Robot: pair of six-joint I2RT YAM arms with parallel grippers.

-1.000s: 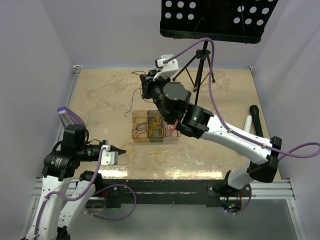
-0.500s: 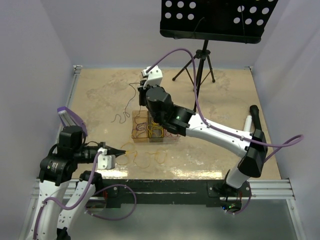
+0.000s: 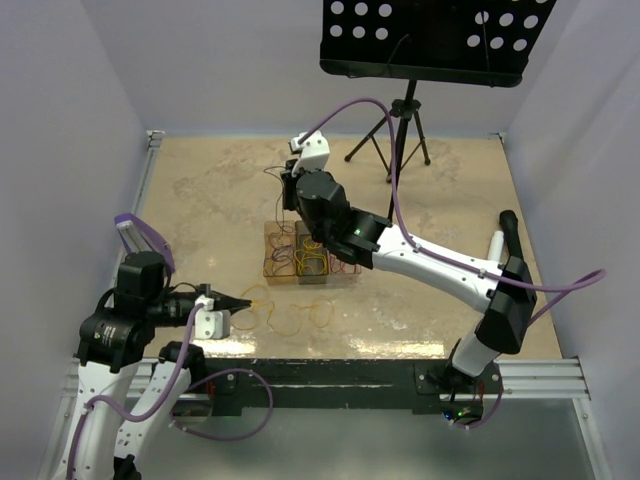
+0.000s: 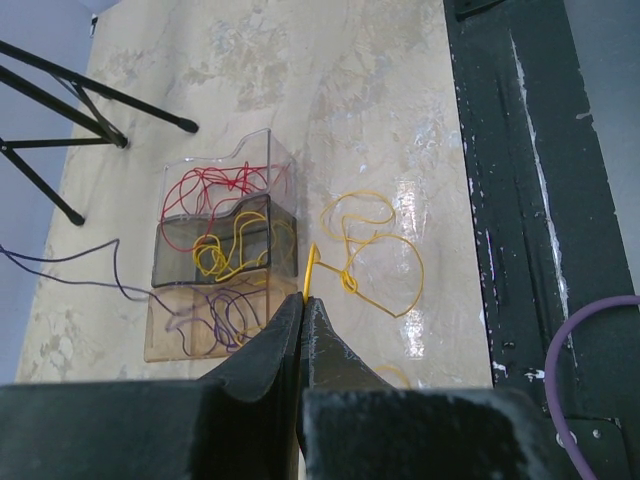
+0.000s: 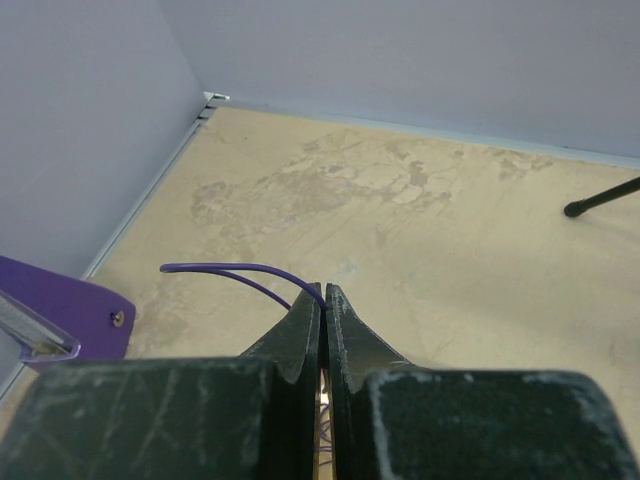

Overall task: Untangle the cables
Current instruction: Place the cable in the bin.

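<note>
In the left wrist view, the left claw (image 4: 303, 300) sat at bottom centre, its jaws pressed together on the end of a yellow cable (image 4: 383, 262). From the tips that strand rose a little and ran right into a loose tangle of loops on the table (image 4: 380, 90), just right of centre. Whether the tangle was one wire or several could not be told.

Just beyond the claw, to its left, stood three boxes side by side, the middle one smoky dark. Purple wires (image 4: 215, 315) lay in the nearest, yellow wires (image 4: 228, 250) in the middle and red wires (image 4: 215, 185) in the farthest. A purple strand (image 4: 55, 261) trailed from the boxes toward the left edge of the frame.

Farther off, in the right wrist view, the right claw (image 5: 323, 300) was clamped on a purple cable (image 5: 225, 268) at lower centre. Two lengths of it arched left from the tips, above the table. In the top view this claw hung at centre frame, just past the boxes' upper left corner.

At the top of that view, one black tripod (image 3: 405, 130) carried one perforated black tray (image 3: 430, 40).
</note>
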